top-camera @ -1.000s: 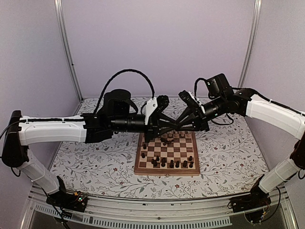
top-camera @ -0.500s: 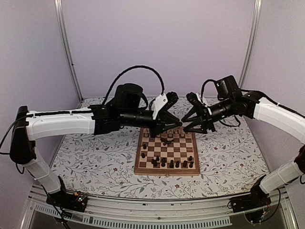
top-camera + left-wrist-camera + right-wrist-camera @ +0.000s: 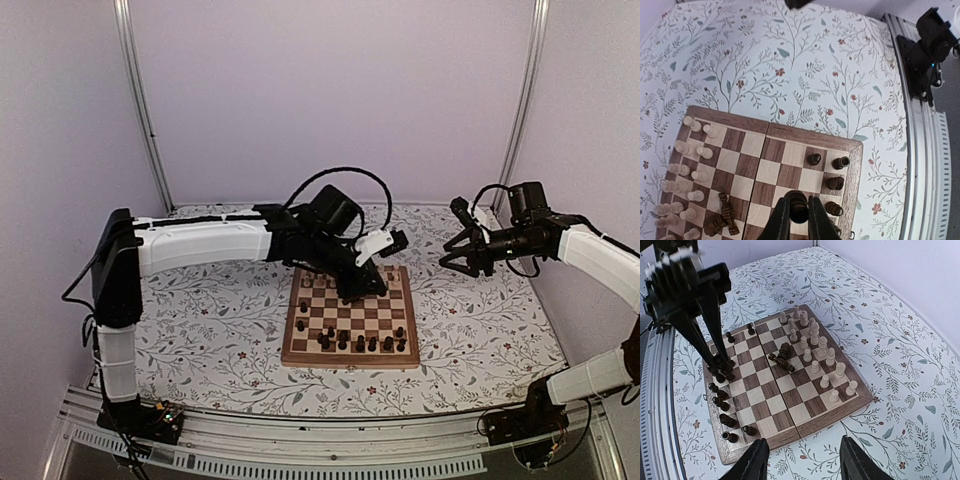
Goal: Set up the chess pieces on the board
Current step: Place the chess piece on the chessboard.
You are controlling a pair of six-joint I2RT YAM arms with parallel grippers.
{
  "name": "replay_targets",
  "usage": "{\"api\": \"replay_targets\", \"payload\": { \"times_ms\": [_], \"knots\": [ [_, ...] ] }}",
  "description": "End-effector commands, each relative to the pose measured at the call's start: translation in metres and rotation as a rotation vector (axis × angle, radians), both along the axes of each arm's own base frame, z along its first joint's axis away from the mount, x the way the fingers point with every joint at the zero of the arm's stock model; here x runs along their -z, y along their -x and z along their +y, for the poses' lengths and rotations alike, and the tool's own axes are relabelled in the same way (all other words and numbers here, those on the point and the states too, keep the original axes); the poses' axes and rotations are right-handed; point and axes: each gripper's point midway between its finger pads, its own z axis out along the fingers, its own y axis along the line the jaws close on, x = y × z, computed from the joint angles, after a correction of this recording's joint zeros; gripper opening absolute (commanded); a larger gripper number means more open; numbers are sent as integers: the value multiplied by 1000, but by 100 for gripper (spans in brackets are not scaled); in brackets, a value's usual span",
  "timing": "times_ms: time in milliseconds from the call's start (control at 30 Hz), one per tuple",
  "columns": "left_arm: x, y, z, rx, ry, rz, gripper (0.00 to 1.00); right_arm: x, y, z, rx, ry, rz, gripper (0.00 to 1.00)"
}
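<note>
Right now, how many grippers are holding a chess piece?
1: the left gripper, shut on a dark piece over the board. The right gripper is open and empty.

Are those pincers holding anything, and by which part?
The left pincer grips a dark chess piece by its upper part, squeezed from both sides. The right pincer is open and holds nothing.

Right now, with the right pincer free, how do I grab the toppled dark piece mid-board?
Probably straight from above, right pincer closing across the middle of the toppled dark piece: it lies flat on the board, another dark piece against it, cream pieces close beside.
</note>
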Motion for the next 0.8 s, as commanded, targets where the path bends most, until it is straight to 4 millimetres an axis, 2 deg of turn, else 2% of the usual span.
{"api": "replay_targets", "payload": {
  "times_ms": [0, 333, 767],
  "knots": [
    [50, 14, 2, 47, -174, 79, 12, 0, -11, -3, 48, -2, -14, 51],
    [90, 14, -16, 65, -233, 134, 12, 8, -10, -4, 51, 8, -3, 51],
    [111, 18, -22, 84, -261, 175, 13, 14, -9, -4, 44, 12, 14, 51]
  ]
}}
